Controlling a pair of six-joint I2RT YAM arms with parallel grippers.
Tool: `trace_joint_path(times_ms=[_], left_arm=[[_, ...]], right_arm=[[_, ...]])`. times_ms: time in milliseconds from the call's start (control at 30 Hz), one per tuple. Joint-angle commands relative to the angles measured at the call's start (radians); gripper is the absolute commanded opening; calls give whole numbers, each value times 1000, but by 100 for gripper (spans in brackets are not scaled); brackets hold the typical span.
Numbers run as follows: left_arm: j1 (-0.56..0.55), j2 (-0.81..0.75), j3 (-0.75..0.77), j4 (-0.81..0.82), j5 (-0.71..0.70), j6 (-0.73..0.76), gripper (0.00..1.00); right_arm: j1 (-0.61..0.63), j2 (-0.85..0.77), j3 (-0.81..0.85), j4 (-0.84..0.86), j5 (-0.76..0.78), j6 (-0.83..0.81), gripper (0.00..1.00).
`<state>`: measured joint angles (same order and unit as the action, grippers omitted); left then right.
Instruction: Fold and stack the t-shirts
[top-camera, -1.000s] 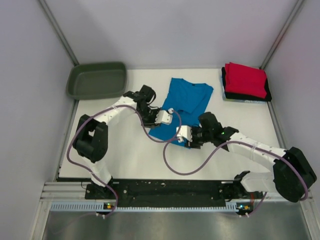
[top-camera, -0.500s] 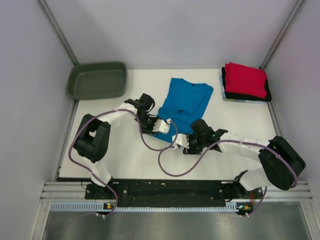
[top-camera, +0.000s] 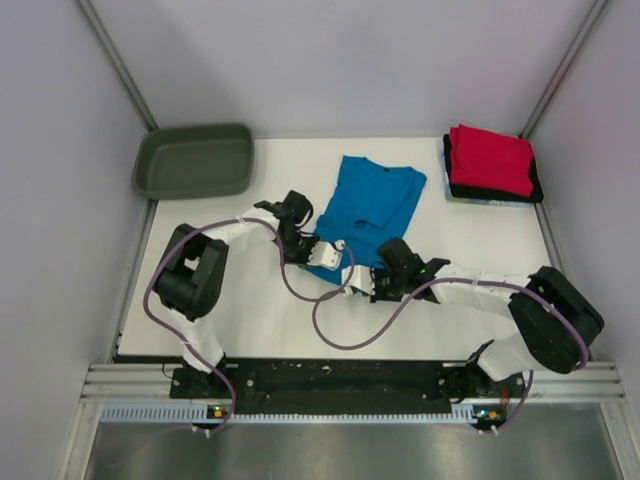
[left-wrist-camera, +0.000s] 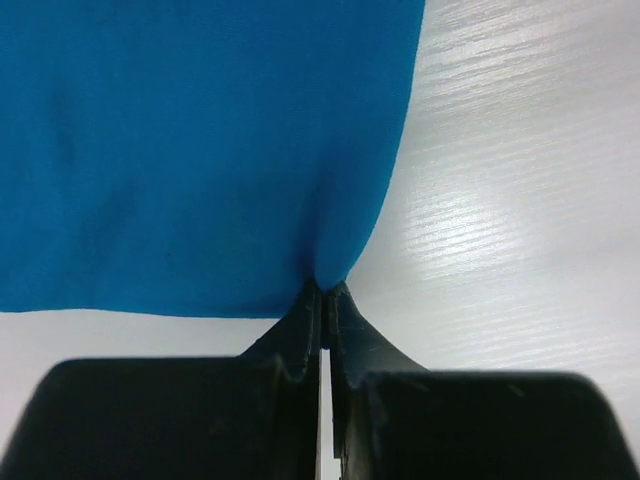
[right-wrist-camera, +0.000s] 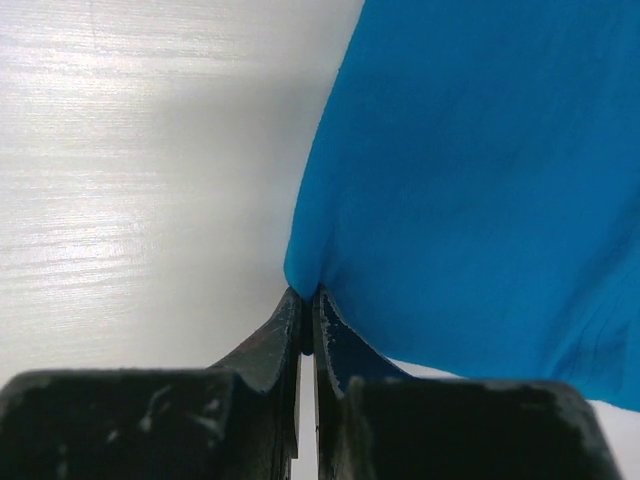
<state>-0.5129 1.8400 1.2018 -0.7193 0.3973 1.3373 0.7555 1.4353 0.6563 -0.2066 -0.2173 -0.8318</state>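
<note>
The turquoise-blue t-shirt is lying flat near the middle of the white tabletop, with its near end reaching toward the arms. From above, that near hem is hiding largely under the two wrists, so its outline there is hard to make out.

The left claw is squeezing its jaws together on a pinch of blue cloth at the shirt's near edge. Its wrist view is cutting off the rest of the garment, showing only smooth blue fabric above and bare tabletop to the right. The right claw is likewise clamping a small fold of the same shirt's edge, with blue cloth filling the right of its view and tabletop the left. Seen from above, both claws are sitting low and just beside each other.

A folded stack is resting at the far right corner. A red t-shirt is lying on top and a black t-shirt is peeking out beneath it. A light one at the bottom is showing only as a thin strip, too small to tell more. The olive-green tub is sitting at the far left, well apart from every shirt.
</note>
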Motion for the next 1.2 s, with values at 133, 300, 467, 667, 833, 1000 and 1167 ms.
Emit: trace_joint_path(times_ms=[133, 300, 467, 667, 833, 1000, 1167], left_arm=[[-16, -117, -51, -64, -12, -87, 0], [-25, -226, -100, -130, -14, -124, 0], [-55, -350, -111, -268, 3, -159, 0], [-78, -455, -76, -452, 35, -211, 0], [-107, -562, -76, -508, 46, -217, 0], [-108, -573, 22, -558, 64, -270, 0], [-107, -552, 122, -560, 69, -314, 0]], right_arm=[[37, -119, 46, -154, 12, 34, 0], [88, -257, 54, -304, -11, 40, 0], [145, -386, 88, -463, -63, 62, 0], [205, -513, 132, -600, -109, 120, 0], [212, -598, 164, -665, -159, 140, 0], [214, -644, 209, -703, -157, 192, 0], [211, -671, 238, -702, -140, 220, 0]])
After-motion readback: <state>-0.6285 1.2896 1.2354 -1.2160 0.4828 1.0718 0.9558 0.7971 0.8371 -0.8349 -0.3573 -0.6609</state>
